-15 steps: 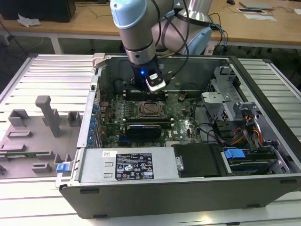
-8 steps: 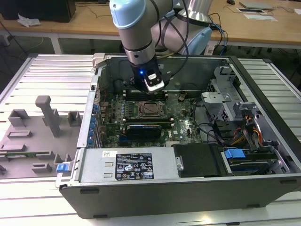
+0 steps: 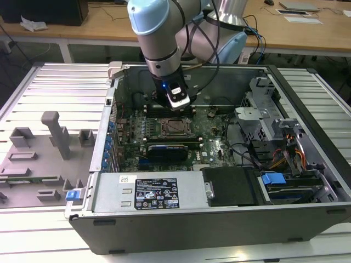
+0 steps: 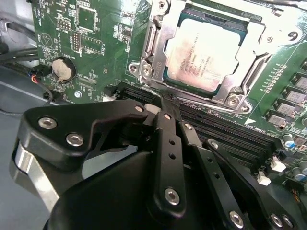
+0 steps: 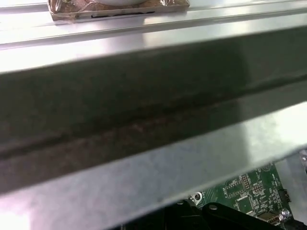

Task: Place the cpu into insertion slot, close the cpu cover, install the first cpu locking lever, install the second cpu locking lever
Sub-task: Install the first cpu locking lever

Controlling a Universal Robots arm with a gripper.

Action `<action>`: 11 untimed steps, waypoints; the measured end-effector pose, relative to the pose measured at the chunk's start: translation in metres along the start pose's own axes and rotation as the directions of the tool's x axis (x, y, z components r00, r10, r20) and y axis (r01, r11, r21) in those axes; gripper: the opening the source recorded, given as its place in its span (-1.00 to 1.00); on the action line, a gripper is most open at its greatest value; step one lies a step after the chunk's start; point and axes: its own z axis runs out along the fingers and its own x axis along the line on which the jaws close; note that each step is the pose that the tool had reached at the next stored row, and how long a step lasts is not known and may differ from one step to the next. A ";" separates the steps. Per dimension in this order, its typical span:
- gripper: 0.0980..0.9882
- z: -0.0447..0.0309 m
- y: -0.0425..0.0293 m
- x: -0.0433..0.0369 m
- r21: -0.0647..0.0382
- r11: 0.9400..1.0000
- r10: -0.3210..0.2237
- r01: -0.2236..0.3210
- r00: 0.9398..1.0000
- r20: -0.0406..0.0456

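Observation:
The cpu [image 4: 204,48] lies flat in the insertion slot [image 3: 174,127], silvery top up. The cpu cover [image 4: 154,45] is down around it, its window framing the chip. My gripper [image 4: 165,103] is shut with nothing visible between the black fingers [image 4: 169,143]. Its tip sits just off the socket's edge, over the long black memory slots [image 4: 225,129]. In the exterior view my gripper [image 3: 179,104] hangs inside the open computer case, just behind the socket. I cannot tell how the locking levers stand.
A coin battery [image 4: 64,69] sits on the green board beside the socket. A black graphics card [image 3: 170,149], a power supply [image 3: 159,192] and a drive cage [image 3: 263,112] crowd the case. The case wall [image 5: 153,96] is close by. Grey fixtures [image 3: 55,134] stand at the exterior view's left.

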 end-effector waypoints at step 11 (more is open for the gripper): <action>-0.98 0.0044 -0.0009 0.0011 0.000 1.000 0.001 -0.001 1.000 0.000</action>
